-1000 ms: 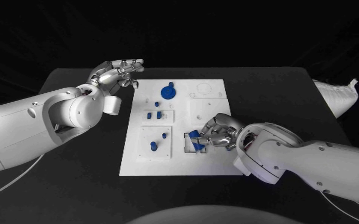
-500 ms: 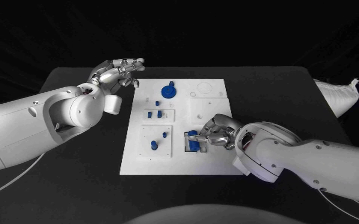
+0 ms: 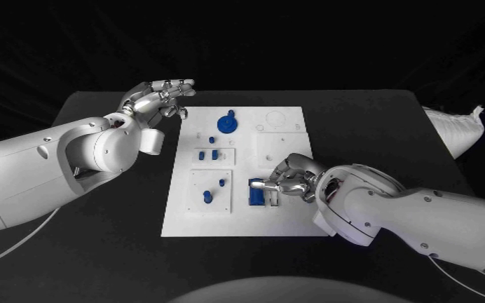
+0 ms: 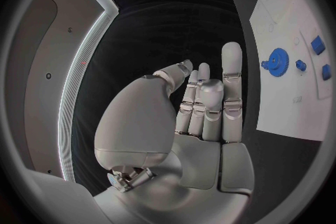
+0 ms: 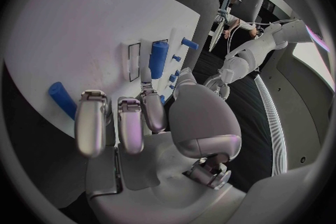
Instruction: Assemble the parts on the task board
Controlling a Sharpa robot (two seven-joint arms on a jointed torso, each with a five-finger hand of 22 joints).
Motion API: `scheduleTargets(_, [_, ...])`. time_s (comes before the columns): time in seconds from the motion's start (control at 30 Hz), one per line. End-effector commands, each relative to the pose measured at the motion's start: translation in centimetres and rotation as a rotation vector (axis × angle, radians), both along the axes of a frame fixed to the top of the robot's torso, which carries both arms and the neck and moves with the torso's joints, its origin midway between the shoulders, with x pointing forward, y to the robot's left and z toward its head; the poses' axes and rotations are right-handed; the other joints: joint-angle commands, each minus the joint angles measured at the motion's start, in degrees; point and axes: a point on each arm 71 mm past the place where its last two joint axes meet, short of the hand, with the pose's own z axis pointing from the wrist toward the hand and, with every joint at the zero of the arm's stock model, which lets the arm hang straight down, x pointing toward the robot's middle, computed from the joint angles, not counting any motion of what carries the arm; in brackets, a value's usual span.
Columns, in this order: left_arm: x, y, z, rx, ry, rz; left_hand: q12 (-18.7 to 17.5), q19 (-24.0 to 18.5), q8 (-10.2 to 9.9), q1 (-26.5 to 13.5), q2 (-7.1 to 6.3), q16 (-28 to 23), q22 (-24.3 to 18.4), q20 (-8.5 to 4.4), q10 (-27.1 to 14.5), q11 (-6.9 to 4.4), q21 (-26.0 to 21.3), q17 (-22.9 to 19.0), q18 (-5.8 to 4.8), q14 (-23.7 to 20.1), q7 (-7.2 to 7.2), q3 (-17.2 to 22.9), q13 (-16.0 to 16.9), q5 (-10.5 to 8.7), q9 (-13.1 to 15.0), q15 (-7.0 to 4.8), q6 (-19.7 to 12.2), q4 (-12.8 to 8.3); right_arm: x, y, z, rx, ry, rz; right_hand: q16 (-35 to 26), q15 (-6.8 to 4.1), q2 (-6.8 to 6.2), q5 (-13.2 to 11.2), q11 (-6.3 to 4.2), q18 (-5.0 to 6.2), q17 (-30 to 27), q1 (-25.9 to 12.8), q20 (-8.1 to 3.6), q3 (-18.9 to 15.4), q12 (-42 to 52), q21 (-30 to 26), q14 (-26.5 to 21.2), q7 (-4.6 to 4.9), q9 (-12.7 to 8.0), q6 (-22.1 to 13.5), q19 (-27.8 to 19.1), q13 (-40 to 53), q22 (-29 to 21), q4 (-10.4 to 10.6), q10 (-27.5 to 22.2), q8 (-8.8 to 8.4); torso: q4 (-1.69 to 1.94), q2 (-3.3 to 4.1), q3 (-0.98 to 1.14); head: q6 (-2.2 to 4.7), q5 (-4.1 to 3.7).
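Right hand (image 3: 288,177): I am pressing my fingertips on a small blue plastic block (image 5: 158,59) in the white task board (image 3: 283,222)'s slot; light, stiff, smooth, best gripped by its long sides.
Left hand (image 3: 157,99): hovering off the board, holding nothing, fingers loosely curled.

Overhead head view, two wrist close-ups
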Motion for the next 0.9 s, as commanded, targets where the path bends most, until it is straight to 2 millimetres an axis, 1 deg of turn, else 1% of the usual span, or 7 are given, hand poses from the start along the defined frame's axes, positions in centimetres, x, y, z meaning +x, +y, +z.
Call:
scheduleTargets(0.03, [-0.1,-0.2,0.1,-0.007,-0.007,-0.021,0.19,-0.33,0.21,0.03,0.52,-0.12,-0.07,0.14,-0.4,-0.11,-0.26,-0.07,0.77,-0.25,-0.15,-0.19,0.09,0.23,0.02,0.0,-0.35,-0.27,-0.1,0.1,0.1,-0.007,-0.016,0.024,0.06,-0.16,0.8,1.78,-0.04,-0.75,12.17,2.09,-0.16,0.08,-0.35,-0.19,5.36,-0.08,0.2,-0.44,0.51,4.38,0.09,-0.81,-0.18,0.12,-0.01,0.0,0.07,0.0,0.03])
scheduleTargets(0.13, [-0.1,-0.2,0.1,-0.007,-0.007,-0.021,0.19,-0.33,0.21,0.03,0.52,-0.12,-0.07,0.14,-0.4,-0.11,-0.26,-0.07,0.77,-0.25,-0.15,-0.19,0.09,0.23,0.02,0.0,-0.35,-0.27,-0.3,0.0,0.5,0.011,-0.04,0.041,0.07,-0.21,1.31,4.07,-0.07,-0.75,12.21,5.9,-0.18,0.71,-0.26,-0.18,5.37,-0.11,0.42,-0.49,0.53,4.53,0.15,-2.63,-0.07,0.29,0.04,-0.01,0.07,0.04,0.05])
scheduleTargets(0.3, [0.0,-0.2,0.1,-0.007,-0.007,-0.02,0.19,-0.33,0.21,0.03,0.52,-0.12,-0.07,0.14,-0.4,-0.11,-0.26,-0.07,0.77,-0.25,-0.15,-0.19,0.09,0.23,0.02,0.0,-0.35,-0.27,-0.7,-0.8,1.5,0.062,-0.114,0.062,0.13,-0.15,2.31,6.29,0.03,-0.78,12.31,9.33,-0.17,1.56,-0.09,-0.13,5.39,0.06,0.46,-1.04,0.56,4.76,0.27,-4.57,0.05,0.07,-0.05,-0.07,0.06,0.16,0.01])
scheduleTargets(0.53, [0.0,-0.1,0.1,-0.006,-0.007,-0.018,0.19,-0.33,0.21,0.03,0.52,-0.12,-0.07,0.14,-0.4,-0.11,-0.26,-0.07,0.77,-0.25,-0.15,-0.19,0.09,0.23,0.02,0.0,-0.35,-0.27,-0.5,-3.7,3.6,0.05,-0.216,0.082,0.26,0.52,3.68,6.7,0.86,-0.85,12.55,12.79,0.35,3.11,-0.22,0.03,5.44,1.13,-0.74,-3.21,0.62,4.83,0.57,-6.91,-0.01,-2.22,-0.16,-0.1,0.01,0.52,-0.41])
scheduleTargets(0.63, [-0.1,0.0,0.1,-0.006,-0.006,-0.018,0.56,-0.39,0.3,0.08,0.55,-0.16,-0.17,0.14,-0.6,-0.12,-0.41,-0.25,0.81,-0.33,-0.15,-0.16,0.18,0.25,0.01,-0.02,-0.41,-0.38,-0.5,-5.1,4.1,0.008,-0.241,0.081,0.34,0.61,3.91,7.77,0.95,-0.89,12.68,13.49,0.48,3.62,-0.07,0.17,5.47,1.22,-1.11,-3.01,0.69,4.98,0.82,-7.46,0.07,-2.64,-0.18,-0.08,-0.03,0.75,-0.95])
scheduleTargets(0.73, [-0.2,0.1,0.1,-0.005,-0.006,-0.017,0.56,-0.39,0.3,0.08,0.55,-0.16,-0.17,0.14,-0.6,-0.12,-0.41,-0.25,0.81,-0.33,-0.15,-0.16,0.18,0.25,0.01,-0.02,-0.41,-0.38,-0.5,-6.5,4.2,-0.069,-0.26,0.081,0.35,0.64,3.78,8.3,0.95,-0.91,12.69,13.33,0.53,3.63,-0.07,0.25,5.47,1.21,-1.28,-2.6,0.72,5.0,0.94,-7.48,0.09,-2.75,-0.31,0.02,0.05,0.96,-1.07])
scheduleTargets(0.9, [-0.2,0.2,0.2,-0.001,-0.008,-0.018,0.56,-0.39,0.3,0.08,0.55,-0.16,-0.17,0.14,-0.6,-0.12,-0.41,-0.25,0.81,-0.33,-0.15,-0.16,0.18,0.25,0.01,-0.02,-0.41,-0.38,-0.6,-8.0,4.0,-0.195,-0.272,0.08,0.32,0.41,3.4,8.62,0.57,-0.91,12.66,11.81,0.46,3.23,-0.28,0.36,5.46,0.66,-1.22,-0.51,0.75,4.91,1.14,-6.66,0.12,-2.31,-0.31,-0.08,0.11,0.98,-1.5])
